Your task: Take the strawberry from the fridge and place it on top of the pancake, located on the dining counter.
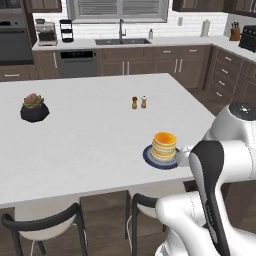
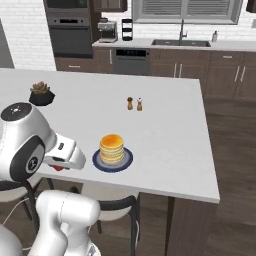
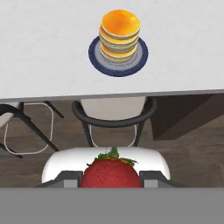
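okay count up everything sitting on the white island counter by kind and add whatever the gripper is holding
Potted plant: 1
Small shakers: 2
Plate with the pancake stack on it: 1
Strawberry, shut in the gripper, not yet over the counter: 1
Total: 5

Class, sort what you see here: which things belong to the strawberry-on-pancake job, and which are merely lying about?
Job: strawberry, held in the gripper; pancake on its plate; dining counter.

Lying about: potted plant, two shakers, chairs, coffee machine, sink.
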